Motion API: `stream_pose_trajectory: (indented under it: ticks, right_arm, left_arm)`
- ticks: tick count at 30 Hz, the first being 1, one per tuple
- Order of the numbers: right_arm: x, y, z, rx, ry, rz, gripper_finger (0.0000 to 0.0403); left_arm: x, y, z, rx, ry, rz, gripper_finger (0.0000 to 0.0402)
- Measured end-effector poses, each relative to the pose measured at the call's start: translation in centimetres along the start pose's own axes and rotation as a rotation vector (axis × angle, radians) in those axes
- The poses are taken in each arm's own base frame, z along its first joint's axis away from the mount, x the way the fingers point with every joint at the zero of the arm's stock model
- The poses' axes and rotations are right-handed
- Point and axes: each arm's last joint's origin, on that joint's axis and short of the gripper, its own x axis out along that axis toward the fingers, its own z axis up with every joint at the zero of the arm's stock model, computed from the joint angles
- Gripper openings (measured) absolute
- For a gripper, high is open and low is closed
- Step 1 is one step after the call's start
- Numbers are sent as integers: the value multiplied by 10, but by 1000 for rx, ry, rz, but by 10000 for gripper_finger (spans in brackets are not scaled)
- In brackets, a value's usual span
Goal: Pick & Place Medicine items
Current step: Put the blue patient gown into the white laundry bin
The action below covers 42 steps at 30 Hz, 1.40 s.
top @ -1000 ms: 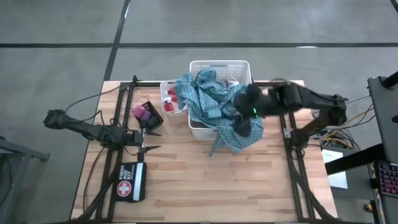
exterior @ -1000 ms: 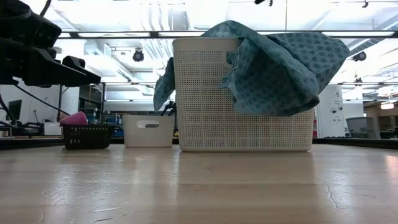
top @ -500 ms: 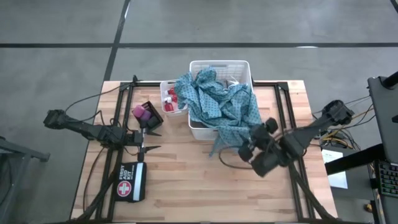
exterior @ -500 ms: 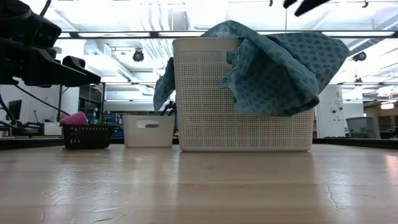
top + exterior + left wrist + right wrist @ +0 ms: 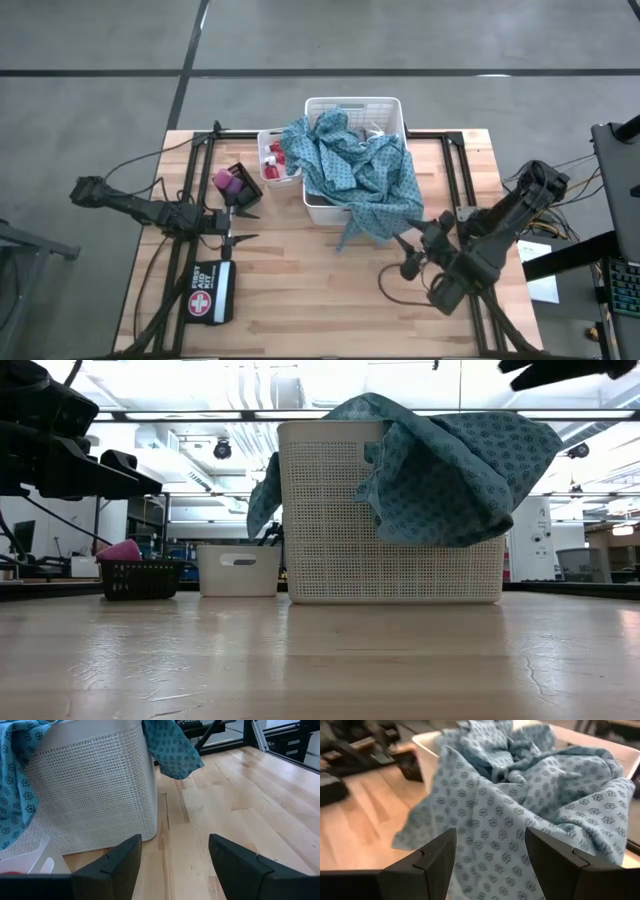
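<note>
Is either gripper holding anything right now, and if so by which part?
Nothing is held. The right gripper is open and empty, clear of the teal cloth draped over the white basket. The left gripper is open and empty too.

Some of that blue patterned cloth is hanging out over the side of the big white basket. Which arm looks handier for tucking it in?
Probably the right. The right gripper hangs open just beside the teal cloth drooping over the white basket. The left gripper waits open across the table, near the small black basket.
</note>
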Motion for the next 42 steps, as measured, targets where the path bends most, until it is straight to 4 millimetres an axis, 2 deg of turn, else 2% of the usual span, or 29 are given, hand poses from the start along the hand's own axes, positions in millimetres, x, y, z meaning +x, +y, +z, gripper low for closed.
stream_pose_trajectory:
  ticks: [5, 9, 15, 19, 28, 34, 42]
  right_arm:
    - [-12, -7, -32, -11, -122, 82, 231]
    - [-13, -19, -58, 50, -169, 128, 231]
    - [-12, -32, -80, 58, -175, 158, 231]
    - [-9, -37, -87, 117, -162, 154, 231]
    - [-7, -40, -92, 309, -10, 89, 231]
    - [5, -50, -96, 381, -22, 23, 231]
    - [17, -64, -101, 379, -90, 15, 231]
  left_arm:
    - [0, 0, 0, 0, 0, 0, 236]
    - [0, 0, 0, 0, 0, 0, 236]
    - [0, 0, 0, 0, 0, 0, 236]
    - [0, 0, 0, 0, 0, 0, 236]
    - [0, 0, 0, 0, 0, 0, 236]
    - [0, 0, 0, 0, 0, 0, 236]
    - [0, 0, 0, 0, 0, 0, 236]
